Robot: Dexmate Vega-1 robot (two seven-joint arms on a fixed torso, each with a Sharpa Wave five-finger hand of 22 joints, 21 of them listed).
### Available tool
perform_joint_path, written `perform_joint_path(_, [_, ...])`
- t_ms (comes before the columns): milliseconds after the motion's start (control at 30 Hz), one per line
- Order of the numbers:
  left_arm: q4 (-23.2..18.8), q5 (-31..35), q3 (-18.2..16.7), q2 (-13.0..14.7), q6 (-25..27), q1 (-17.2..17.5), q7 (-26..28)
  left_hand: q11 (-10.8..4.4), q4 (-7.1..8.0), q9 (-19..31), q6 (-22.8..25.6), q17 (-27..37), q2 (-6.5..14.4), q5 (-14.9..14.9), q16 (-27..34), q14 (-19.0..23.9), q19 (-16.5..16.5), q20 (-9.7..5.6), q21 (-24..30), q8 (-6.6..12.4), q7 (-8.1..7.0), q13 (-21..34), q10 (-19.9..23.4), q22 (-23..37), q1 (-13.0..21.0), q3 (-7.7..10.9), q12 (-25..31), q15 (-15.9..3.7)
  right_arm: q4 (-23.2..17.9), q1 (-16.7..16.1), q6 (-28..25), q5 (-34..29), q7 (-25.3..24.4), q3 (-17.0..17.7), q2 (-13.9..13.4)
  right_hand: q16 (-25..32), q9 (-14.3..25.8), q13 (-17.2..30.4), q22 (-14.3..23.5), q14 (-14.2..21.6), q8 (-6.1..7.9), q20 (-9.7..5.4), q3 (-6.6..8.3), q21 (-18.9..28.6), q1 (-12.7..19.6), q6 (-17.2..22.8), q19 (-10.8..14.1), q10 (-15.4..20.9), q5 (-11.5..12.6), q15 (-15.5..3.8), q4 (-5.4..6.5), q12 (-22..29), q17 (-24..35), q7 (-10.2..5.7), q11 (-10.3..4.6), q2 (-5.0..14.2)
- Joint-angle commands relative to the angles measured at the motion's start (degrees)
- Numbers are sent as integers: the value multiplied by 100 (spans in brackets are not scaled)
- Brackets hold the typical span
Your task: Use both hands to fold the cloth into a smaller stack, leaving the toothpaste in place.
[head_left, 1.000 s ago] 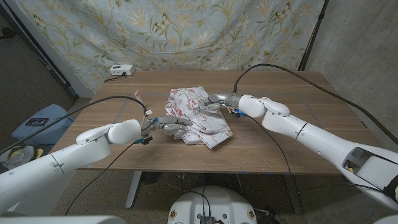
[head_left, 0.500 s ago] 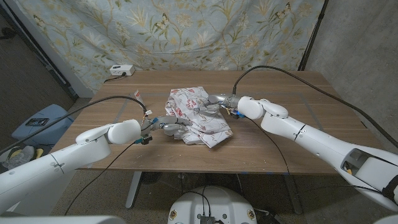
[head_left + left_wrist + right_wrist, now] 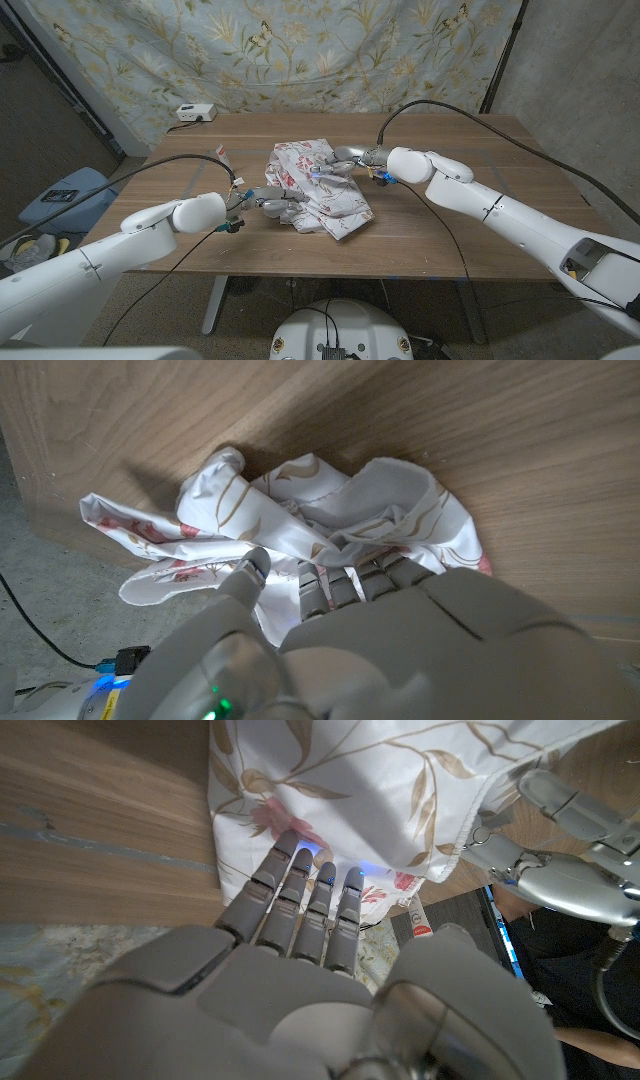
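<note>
White arms, grey hands, black cables

Both arms reach in from the surface's near corners. The left hand (image 3: 268, 202) has its fingers open; the right hand (image 3: 345, 162) stretches its fingers (image 3: 300, 900) straight out, close together.

Floral white cloth (image 3: 322, 187) crumpled mid-table; toothpaste (image 3: 222, 154) near table's left edge.
</note>
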Motion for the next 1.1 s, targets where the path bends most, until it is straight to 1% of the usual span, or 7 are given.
perform_joint_path(33, [-211,27,-148,5,110,46,243,13,-24,6,36,24,19,-2,19,33,79,93,54,26,19,12,16,-11,58,10,24,55,-294,-82,-37,287,18,261,-236,8,-2,9,17,14,22,30,-45,-6,-31,16,36,18,42,14,16,11,13,11,39,5])
perform_joint_path(233, [-298,-73,-236,2,152,102,319,19,-25,6,33,24,16,-2,22,40,82,85,57,24,18,12,19,-11,58,9,26,53,-316,-126,-44,374,-41,346,-307,11,-3,10,16,20,25,24,-52,-14,-37,19,40,36,46,-3,10,19,9,13,42,7])
perform_joint_path(533, [-437,-112,-370,7,206,207,567,16,-27,6,39,23,14,-1,25,56,84,87,59,26,13,11,33,-11,62,11,31,50,-205,-115,57,512,-161,455,-328,12,-3,10,16,23,31,9,-59,-18,-36,31,59,68,53,-22,-1,31,3,21,61,13])
perform_joint_path(733, [-623,-145,-496,39,352,332,746,17,-24,7,37,24,14,-1,28,65,84,86,59,25,17,11,45,-11,60,13,35,48,-162,-102,86,603,-278,576,-356,11,-4,10,15,22,40,-9,-62,-29,-32,53,57,97,59,-32,-10,41,-2,21,55,19])
perform_joint_path(833, [-672,-155,-554,57,330,382,843,10,-25,7,41,24,15,-1,30,71,84,84,60,26,14,11,48,-11,61,14,36,48,-147,-99,74,635,-313,617,-378,10,-4,10,15,19,44,-14,-63,-34,-30,65,58,98,62,-38,-14,41,-4,33,47,23])
perform_joint_path(1100, [-841,-138,-665,54,417,431,1001,11,-27,7,39,23,14,0,31,81,84,84,60,25,14,11,49,-11,64,17,35,48,-117,-124,58,709,-388,709,-477,9,-4,11,14,16,42,-23,-64,-45,-24,61,56,115,68,-44,-22,45,-8,23,46,35])
